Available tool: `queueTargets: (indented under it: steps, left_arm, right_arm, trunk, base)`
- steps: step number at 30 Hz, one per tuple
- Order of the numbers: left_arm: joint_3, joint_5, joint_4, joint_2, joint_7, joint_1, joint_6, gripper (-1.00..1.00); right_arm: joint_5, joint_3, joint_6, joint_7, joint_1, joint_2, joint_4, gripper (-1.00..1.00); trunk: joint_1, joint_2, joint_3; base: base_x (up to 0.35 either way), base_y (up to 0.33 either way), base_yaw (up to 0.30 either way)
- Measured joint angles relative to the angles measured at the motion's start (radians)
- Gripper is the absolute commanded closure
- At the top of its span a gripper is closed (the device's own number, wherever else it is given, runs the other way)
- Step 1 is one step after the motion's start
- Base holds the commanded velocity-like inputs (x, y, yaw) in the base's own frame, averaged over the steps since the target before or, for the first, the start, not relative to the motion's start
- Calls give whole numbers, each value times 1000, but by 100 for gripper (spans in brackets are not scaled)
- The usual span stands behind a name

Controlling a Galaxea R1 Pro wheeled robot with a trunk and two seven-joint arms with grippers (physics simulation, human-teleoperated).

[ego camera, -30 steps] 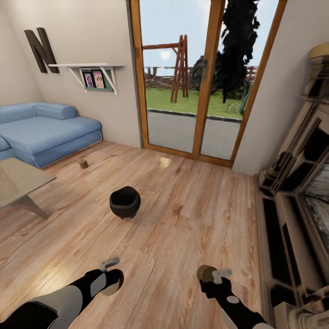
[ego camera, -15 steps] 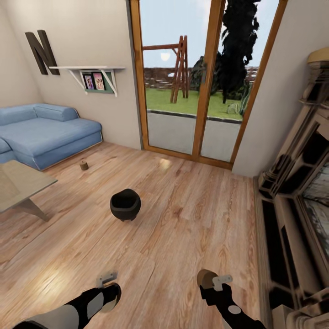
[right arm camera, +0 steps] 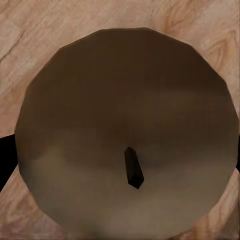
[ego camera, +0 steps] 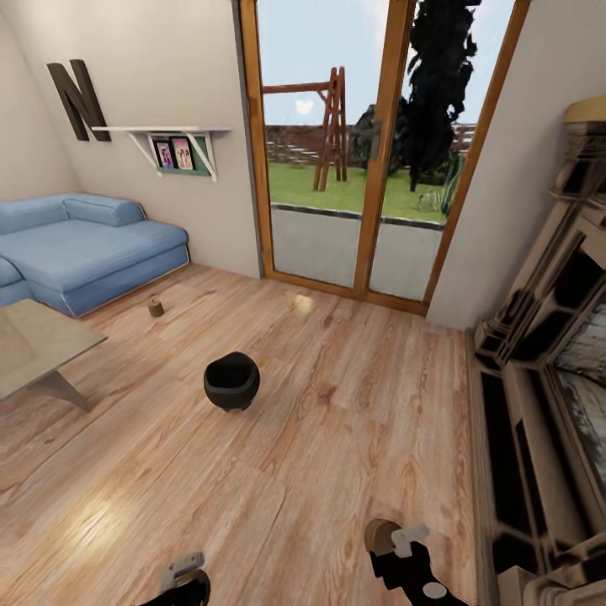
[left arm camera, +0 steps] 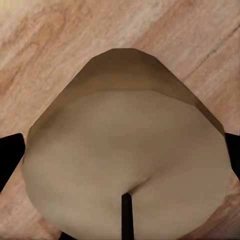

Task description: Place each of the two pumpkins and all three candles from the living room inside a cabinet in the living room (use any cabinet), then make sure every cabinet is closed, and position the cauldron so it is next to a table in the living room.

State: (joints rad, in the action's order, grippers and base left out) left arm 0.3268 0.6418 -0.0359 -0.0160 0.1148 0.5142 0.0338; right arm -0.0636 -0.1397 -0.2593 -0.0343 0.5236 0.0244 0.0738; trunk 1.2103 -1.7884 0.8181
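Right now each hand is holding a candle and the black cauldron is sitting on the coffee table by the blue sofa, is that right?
Not quite. The cauldron stands on the wooden floor, apart from the coffee table, as the head view shows. The rest holds: the left hand and the right hand each grip a candle, and the table sits by the blue sofa.

Left end effector [ego camera: 187,579]: low over the floor, clamped on a tan candle [left arm camera: 125,155]; black fingers [left arm camera: 10,155] flank its sides.
Right end effector [ego camera: 389,539]: low over the floor, clamped on a brown candle [right arm camera: 125,130], wick facing the wrist camera.
Right arm: black forearm, wrist pitched down.
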Motion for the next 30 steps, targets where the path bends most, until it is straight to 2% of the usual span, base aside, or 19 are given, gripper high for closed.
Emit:
queueTargets:
  steps: [4,11,30]
  left_arm:
    - [1,0,35,2,0,-9,31,100]
    - [1,0,45,2,-1,-22,37,100]
    - [2,-1,45,1,-1,-31,37,100]
  right_arm:
    - [-21,0,-3,0,-8,0,-45,100]
    - [-27,-1,-3,0,-68,0,-50,100]
    - [-22,0,-3,1,-75,0,-53,100]
  trunk:
    - [-15,28,-13]
    - [-42,77,-35]
    - [-115,210,-94]
  base:
    - [0,0,0]
    - [0,0,0]
    - [0,0,0]
